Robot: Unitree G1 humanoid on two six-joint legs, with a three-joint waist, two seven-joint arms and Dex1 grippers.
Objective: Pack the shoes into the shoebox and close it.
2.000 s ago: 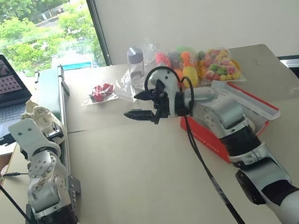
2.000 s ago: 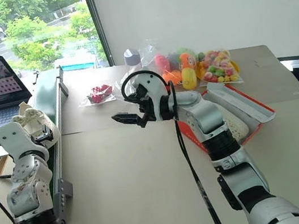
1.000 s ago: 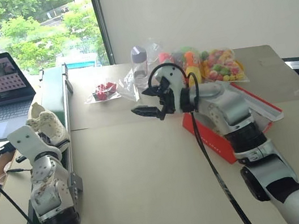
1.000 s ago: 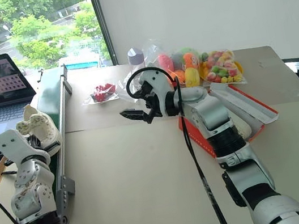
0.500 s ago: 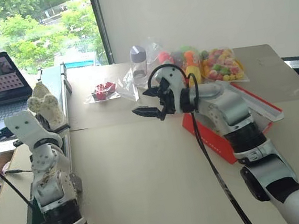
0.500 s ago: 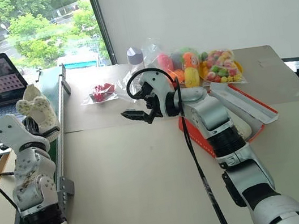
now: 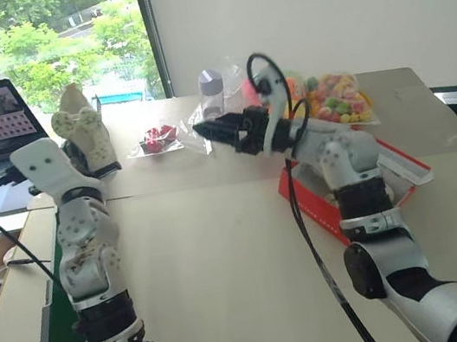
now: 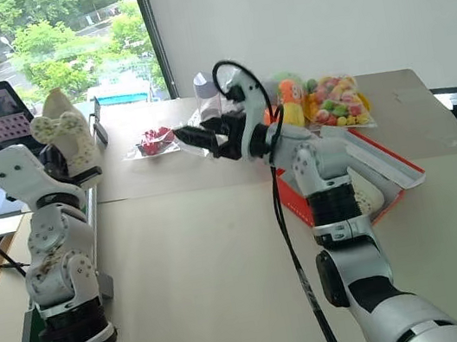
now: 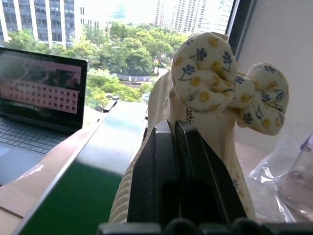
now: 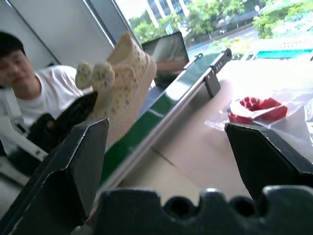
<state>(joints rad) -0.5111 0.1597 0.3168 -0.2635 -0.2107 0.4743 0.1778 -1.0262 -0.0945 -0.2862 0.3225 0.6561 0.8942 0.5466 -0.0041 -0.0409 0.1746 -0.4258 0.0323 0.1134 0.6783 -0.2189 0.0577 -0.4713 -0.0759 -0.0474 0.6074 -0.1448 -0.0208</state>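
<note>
The left gripper (image 9: 176, 161) is closed on one cream shoe (image 7: 85, 129), lifted above the green conveyor (image 7: 60, 318). The right gripper (image 8: 196, 137) is wide open and empty. The other shoe (image 8: 364, 196) lies in the open shoebox (image 7: 327, 211) on the table (image 7: 229, 276).

Cream shoe (image 7: 86, 135) with floral bow upright, aloft; red-orange shoebox (image 7: 318, 209) open on table.

The right arm is covering much of the shoebox (image 7: 322, 208) behind the right tool (image 7: 215, 131); the left tool's (image 9: 173, 147) fingers are hiding the shoe's (image 9: 215, 98) lower part.
</note>
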